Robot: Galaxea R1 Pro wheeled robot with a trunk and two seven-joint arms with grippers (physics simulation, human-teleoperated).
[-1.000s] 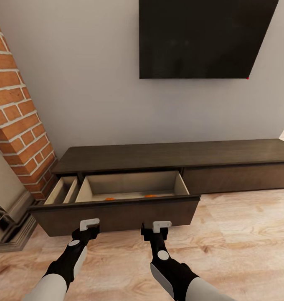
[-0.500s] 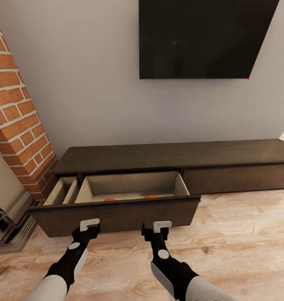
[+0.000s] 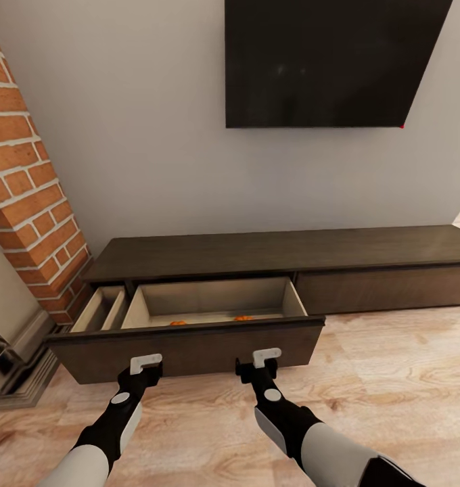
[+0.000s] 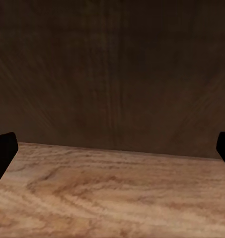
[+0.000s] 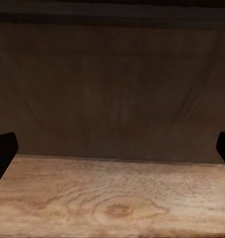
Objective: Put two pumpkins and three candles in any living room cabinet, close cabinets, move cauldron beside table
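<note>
Both grippers, left (image 3: 145,362) and right (image 3: 266,354), hang with jaws released before the long dark brown wood cabinet's (image 3: 277,250) drawer front (image 3: 189,350); two orange pumpkins (image 3: 243,317) lie beyond. Press evenly, pushing it closed.

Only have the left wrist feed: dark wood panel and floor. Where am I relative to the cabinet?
Observer: The left gripper sits at the front panel of the cabinet's open drawer.
Operator: Anything in the drawer?
Observer: Two orange tops, the pumpkins, peek over the front edge; candles can't be made out.
Operator: Right arm?
Observer: The right gripper is at the same drawer front, further right, fingers spread.
Operator: Other drawers?
Observer: The right-hand cabinet front looks closed.
</note>
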